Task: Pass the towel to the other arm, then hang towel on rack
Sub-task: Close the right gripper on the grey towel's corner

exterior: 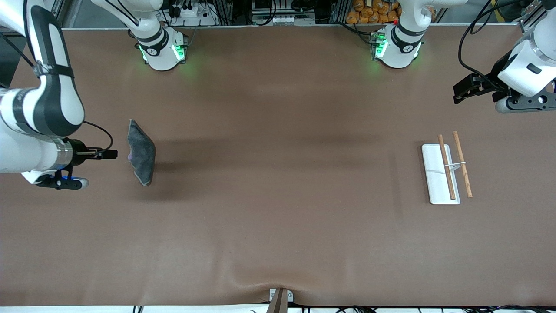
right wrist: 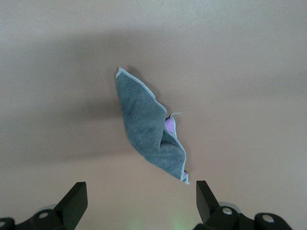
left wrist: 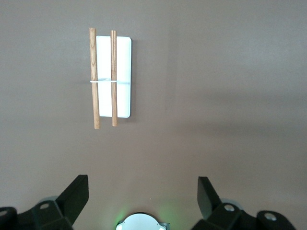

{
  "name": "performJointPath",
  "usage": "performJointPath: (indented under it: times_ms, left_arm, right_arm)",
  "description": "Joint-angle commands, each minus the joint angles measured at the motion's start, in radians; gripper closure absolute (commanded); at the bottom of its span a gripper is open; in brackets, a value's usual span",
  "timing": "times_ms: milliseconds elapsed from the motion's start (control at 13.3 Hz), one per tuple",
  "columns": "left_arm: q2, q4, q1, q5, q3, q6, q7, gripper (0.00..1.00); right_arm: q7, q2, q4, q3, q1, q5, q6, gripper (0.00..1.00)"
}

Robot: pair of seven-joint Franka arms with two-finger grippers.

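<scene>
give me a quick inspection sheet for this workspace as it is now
surface: brown table, slight crease at the edge nearest the front camera
towel: crumpled on the table at the right arm's end, purple showing
rack: at the left arm's end, nothing on it
clutter: nothing seen
right gripper: open, beside the towel
left gripper: open, waiting, raised
cables: black leads on both arms
surroundings: orange items above the table's top edge

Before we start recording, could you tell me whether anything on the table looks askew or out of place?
Only the towel: it lies crumpled and folded over, some purple underside showing. The rack stands upright at the left arm's end.
</scene>
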Motion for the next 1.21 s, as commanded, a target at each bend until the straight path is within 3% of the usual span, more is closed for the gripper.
performJointPath:
  times_ms: [0,226,452,1131]
  left_arm:
    - [-0.022,-0.019,-0.001,0.009,-0.018,-0.009,-0.004,0.0]
    - [-0.018,-0.019,0.005,0.011,-0.021,-0.006,-0.004,0.0]
    - [-0.015,-0.019,-0.003,0.008,-0.027,-0.003,-0.012,0.0]
    - [-0.013,-0.021,0.005,0.018,-0.041,0.013,-0.012,0.0]
  right_arm:
    - [-0.005,-0.026,-0.094,0.008,-0.009,0.058,0.058,0.02]
    - [-0.011,-0.024,-0.208,0.01,-0.041,0.072,0.2,0.06]
    - [-0.011,-0.012,-0.239,0.01,-0.041,0.076,0.236,0.23]
    - [-0.097,0.083,-0.26,0.01,-0.098,0.08,0.308,0.26]
